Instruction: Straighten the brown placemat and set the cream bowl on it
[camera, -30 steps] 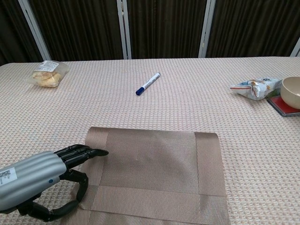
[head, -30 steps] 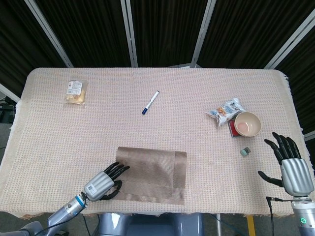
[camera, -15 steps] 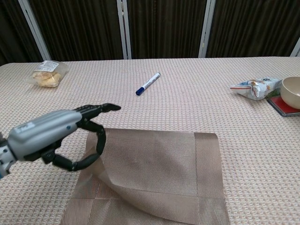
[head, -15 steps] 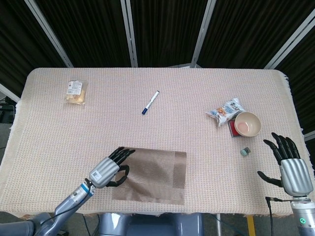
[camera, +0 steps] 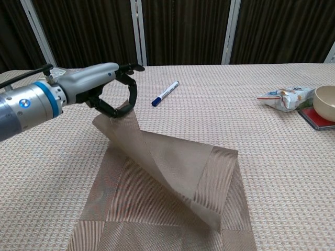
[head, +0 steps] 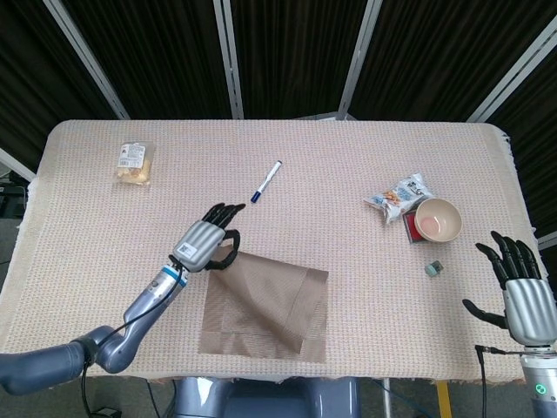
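Note:
The brown placemat (head: 270,305) (camera: 167,193) lies at the table's near middle, folded over on itself. My left hand (head: 207,242) (camera: 107,86) pinches its upper left corner and holds that corner lifted off the table, so the top layer slopes down to the right. The cream bowl (head: 438,219) (camera: 326,102) stands on a red flat item at the right, far from the mat. My right hand (head: 520,292) hovers near the table's right front edge with fingers spread, holding nothing.
A blue marker (head: 266,181) (camera: 165,93) lies beyond the mat. A snack packet (head: 398,197) (camera: 283,98) sits beside the bowl, a small grey block (head: 432,269) in front of it. A wrapped bun (head: 133,162) (camera: 52,82) lies far left.
My left hand has risen and moved away from me with the mat's corner, peeling the top layer up. The right hand has drifted slightly to the right.

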Available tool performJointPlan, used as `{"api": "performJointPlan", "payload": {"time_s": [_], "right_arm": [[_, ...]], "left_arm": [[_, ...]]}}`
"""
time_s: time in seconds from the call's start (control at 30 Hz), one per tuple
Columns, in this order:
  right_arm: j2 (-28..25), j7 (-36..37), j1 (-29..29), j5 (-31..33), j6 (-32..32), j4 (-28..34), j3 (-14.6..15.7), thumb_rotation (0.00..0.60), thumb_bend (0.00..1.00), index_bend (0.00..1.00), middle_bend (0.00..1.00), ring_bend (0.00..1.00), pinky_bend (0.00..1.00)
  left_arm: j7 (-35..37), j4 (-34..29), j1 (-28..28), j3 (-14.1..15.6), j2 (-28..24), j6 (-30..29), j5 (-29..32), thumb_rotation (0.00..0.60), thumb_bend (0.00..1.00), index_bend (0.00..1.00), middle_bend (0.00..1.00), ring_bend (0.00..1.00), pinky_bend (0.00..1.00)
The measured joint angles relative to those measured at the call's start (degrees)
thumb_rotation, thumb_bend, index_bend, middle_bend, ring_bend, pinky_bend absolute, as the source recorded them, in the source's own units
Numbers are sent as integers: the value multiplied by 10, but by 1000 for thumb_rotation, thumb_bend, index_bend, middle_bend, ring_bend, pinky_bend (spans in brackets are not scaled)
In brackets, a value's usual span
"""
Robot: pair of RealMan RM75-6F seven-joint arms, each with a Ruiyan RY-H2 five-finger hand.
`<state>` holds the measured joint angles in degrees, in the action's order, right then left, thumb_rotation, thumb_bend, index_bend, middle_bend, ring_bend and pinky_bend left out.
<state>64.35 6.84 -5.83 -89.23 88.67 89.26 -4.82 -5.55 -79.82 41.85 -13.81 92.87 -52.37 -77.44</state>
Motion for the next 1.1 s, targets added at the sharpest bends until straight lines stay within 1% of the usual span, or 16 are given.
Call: {"api": "performJointPlan", "payload": {"time_s": [0.1,0.23,0.3,0.4,0.53,0.57,0.63,0.67,0.7,0.73,0.77,0.8,0.83,0.87,1.0,1.1], "right_arm": [[1,-1,-1,6,-5,-3,-2,600,0,157,0,0,0],[5,-5,-3,15,-10,-8,-5,600,0,157,0,0,0],[7,-8,-4,21,-15,-10,-7,600,0,157,0,0,0],[10,-11,-6,30,-22,-15,-10,600,0,157,0,0,0],[13,-13,-8,37,-27,-20,-12,600,0,157,0,0,0],[14,-14,-8,39,-29,-22,-13,600,0,157,0,0,0],[15,-13,-8,41,-32,-23,-13,600,0,158,0,0,0],[15,-13,-9,42,-34,-25,-13,600,0,158,0,0,0],[16,-13,-9,43,-34,-26,-13,600,0,158,0,0,0],[16,-12,-9,44,-35,-27,-13,600,0,158,0,0,0],[16,-11,-9,43,-34,-27,-13,600,0,158,0,0,0],[16,-11,-9,43,-33,-27,-14,600,0,158,0,0,0],[16,-11,-8,42,-32,-27,-14,600,0,158,0,0,0],[16,-11,-8,39,-29,-26,-13,600,0,158,0,0,0],[15,-11,-6,32,-25,-21,-10,600,0,157,0,0,0],[14,-10,-5,25,-21,-18,-7,600,0,158,0,0,0]], "left_arm": [[-8,21,19,-26,1,15,34,600,428,656,0,0,0],[-15,60,40,-51,6,32,73,600,430,656,0,0,0],[-18,89,53,-62,13,44,98,600,431,655,0,0,0],[-27,137,69,-70,23,59,126,600,429,654,0,0,0],[-47,200,85,-70,36,74,152,600,431,643,0,0,0],[-50,215,88,-70,40,79,160,600,428,617,0,0,0],[-51,233,91,-69,46,85,170,600,408,481,0,0,0],[-48,242,91,-67,48,86,172,600,353,307,0,0,0],[-44,247,91,-66,49,87,172,600,282,172,0,0,0],[-39,250,91,-64,50,86,170,600,184,47,0,0,0],[-30,254,90,-63,51,82,165,600,124,4,0,0,0],[-22,257,88,-61,52,78,161,600,58,0,0,0,0],[-13,258,87,-61,52,72,156,600,22,0,0,0,0],[-1,257,84,-60,50,60,146,600,9,0,0,0,0],[39,239,68,-56,31,0,104,600,4,0,0,0,0],[51,200,50,-52,-4,-39,83,600,2,0,0,0,0]]}}
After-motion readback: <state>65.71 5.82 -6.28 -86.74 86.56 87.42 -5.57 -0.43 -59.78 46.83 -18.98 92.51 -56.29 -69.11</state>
